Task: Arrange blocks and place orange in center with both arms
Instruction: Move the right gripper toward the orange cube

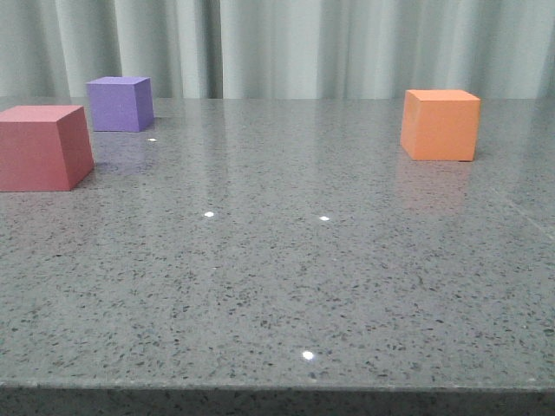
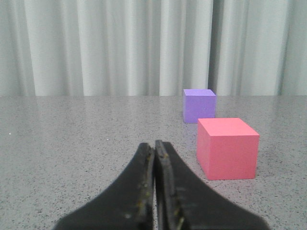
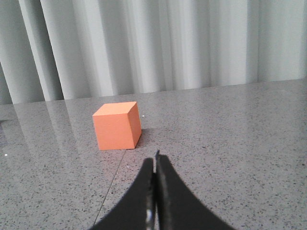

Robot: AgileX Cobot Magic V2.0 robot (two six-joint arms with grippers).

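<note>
The red-pink cube [image 1: 42, 147] sits at the table's left edge, the purple cube [image 1: 120, 103] behind it. The orange cube [image 1: 440, 125] sits at the back right. Neither arm shows in the front view. In the left wrist view my left gripper [image 2: 154, 143] is shut and empty; the red-pink cube [image 2: 227, 148] is ahead and to its side, the purple cube [image 2: 199, 105] farther back. In the right wrist view my right gripper [image 3: 156, 160] is shut and empty; the orange cube [image 3: 117, 125] stands a short way ahead, off to one side.
The cubes rest on a grey speckled stone table [image 1: 286, 277] whose front edge runs along the bottom of the front view. A pale pleated curtain [image 1: 286, 43] hangs behind the table. A thin seam [image 3: 115, 177] runs through the tabletop near the orange cube.
</note>
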